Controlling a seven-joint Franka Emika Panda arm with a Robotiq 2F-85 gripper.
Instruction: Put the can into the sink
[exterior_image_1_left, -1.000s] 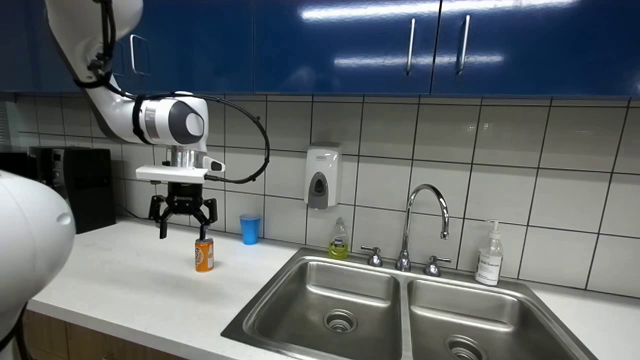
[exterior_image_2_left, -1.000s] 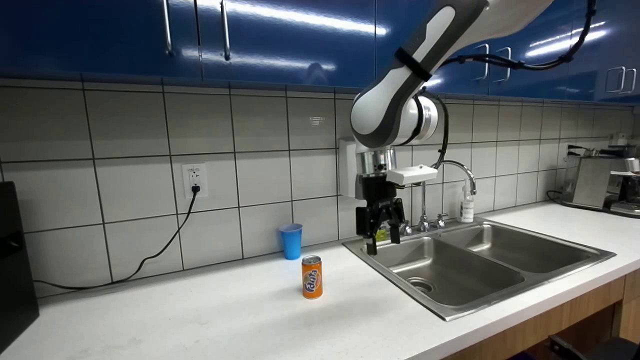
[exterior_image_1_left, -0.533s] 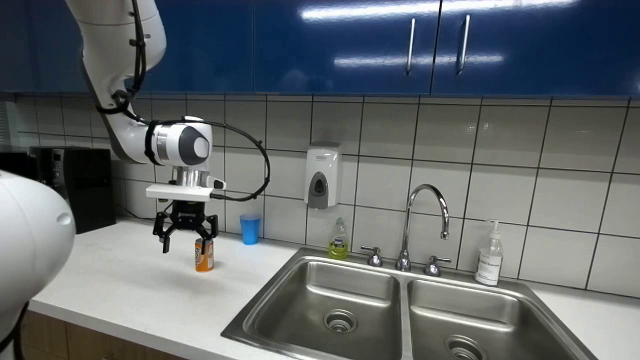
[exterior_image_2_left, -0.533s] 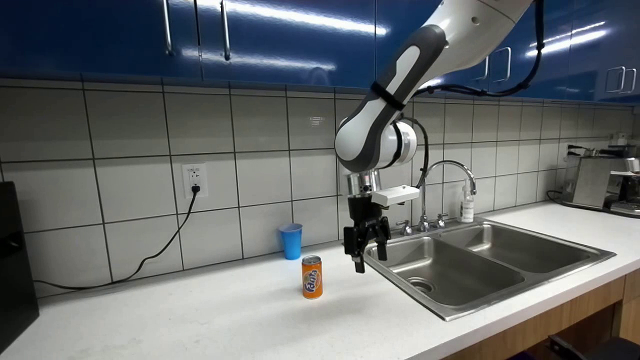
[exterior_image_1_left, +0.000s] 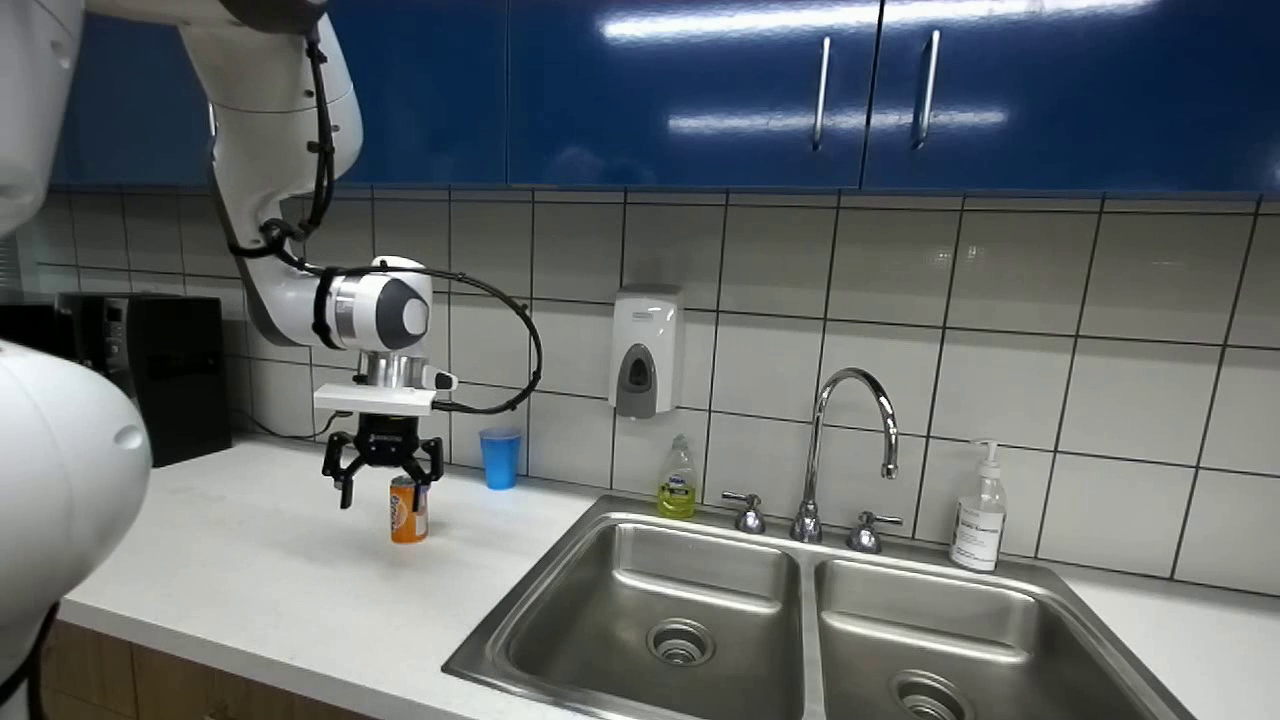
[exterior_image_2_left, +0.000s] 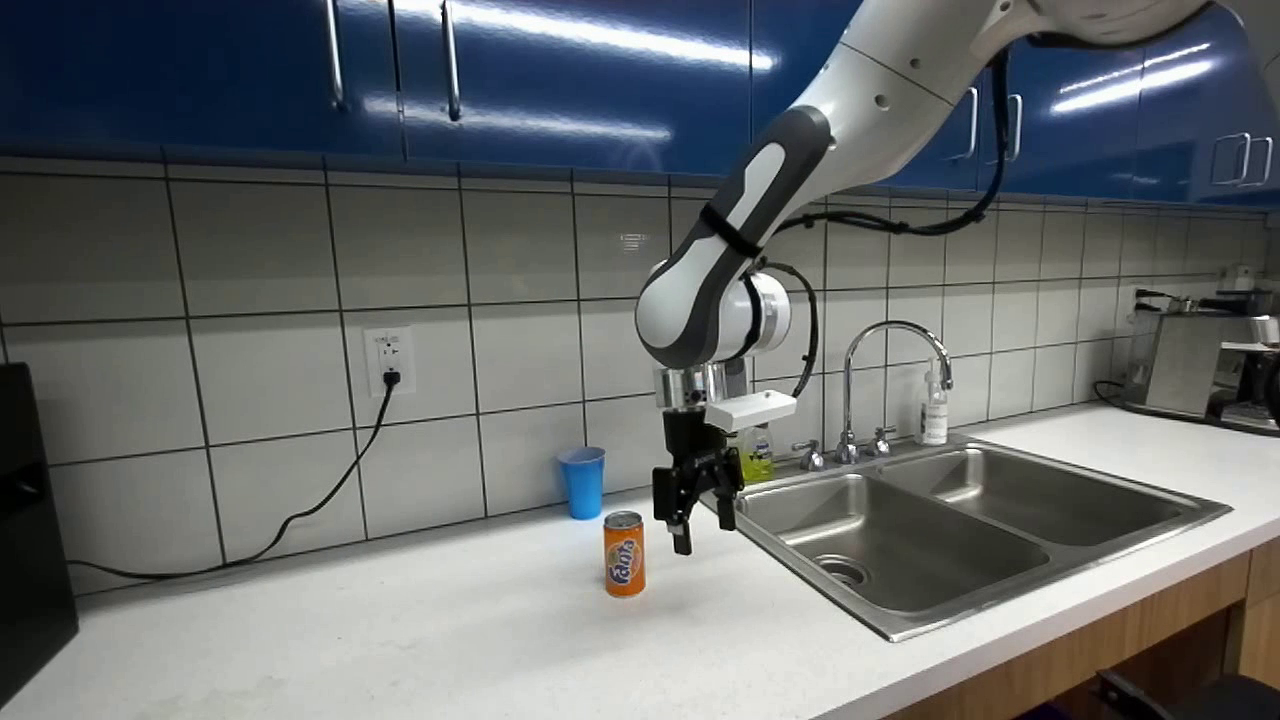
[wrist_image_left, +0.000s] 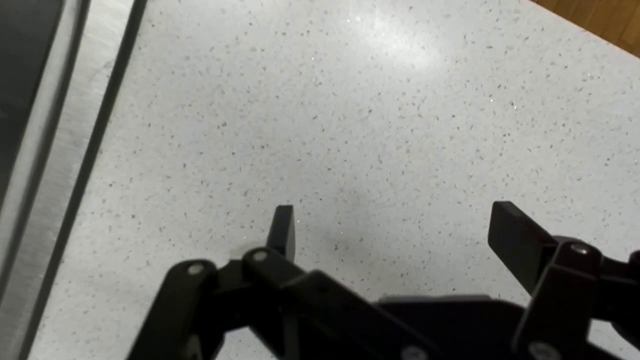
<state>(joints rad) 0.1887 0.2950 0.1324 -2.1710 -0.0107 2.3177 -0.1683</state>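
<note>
On the speckled white countertop (exterior_image_2_left: 400, 630), orange cylindrical metal can (exterior_image_2_left: 624, 556) stands long axis vertical, pale top up; my black two-finger gripper (wrist_image_left: 392, 216) hangs near it, spread wide.

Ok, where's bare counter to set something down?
Three bare patches of counter: between the black appliance and the orange can; between the can, the sink and the front edge; between the sink and the steel machine. Crowded: around the can, with the blue cup behind it and the open gripper close by, and the sink's back rim: dish soap, faucet, pump bottle.
</note>
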